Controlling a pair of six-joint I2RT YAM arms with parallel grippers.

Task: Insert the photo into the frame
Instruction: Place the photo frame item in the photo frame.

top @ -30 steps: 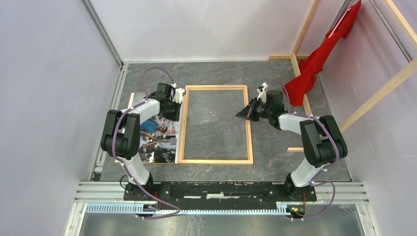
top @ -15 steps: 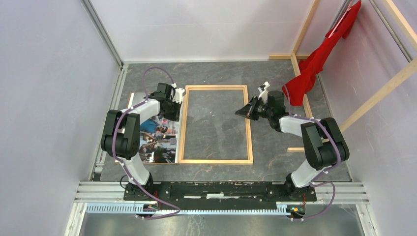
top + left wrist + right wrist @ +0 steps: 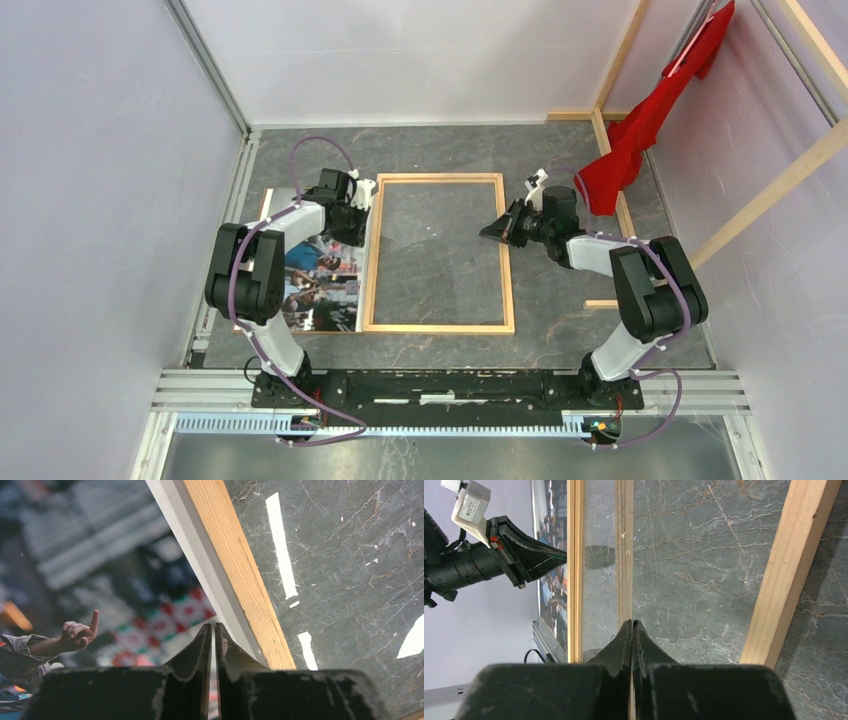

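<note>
Here, the large paper photo (image 3: 320, 280) of a dark, crowded scene lies flat by the left edge of the dark marbled table (image 3: 450, 150), just beside the thin light-wood rectangular frame (image 3: 440, 327) at its middle. The frame holds only its clear pane (image 3: 440, 260). The photo looks light, floppy and easily creased; its white border beside the frame seems the best hold. The left gripper (image 3: 210, 627) is clenched there, grip uncertain. The right gripper (image 3: 632, 622) is clenched on the edge of the pane.

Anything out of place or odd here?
Only the red cloth: it hangs off the wooden rack at the far right, trailing down toward the table, and has no part in framing. Nothing looks spilled or damaged.
</note>
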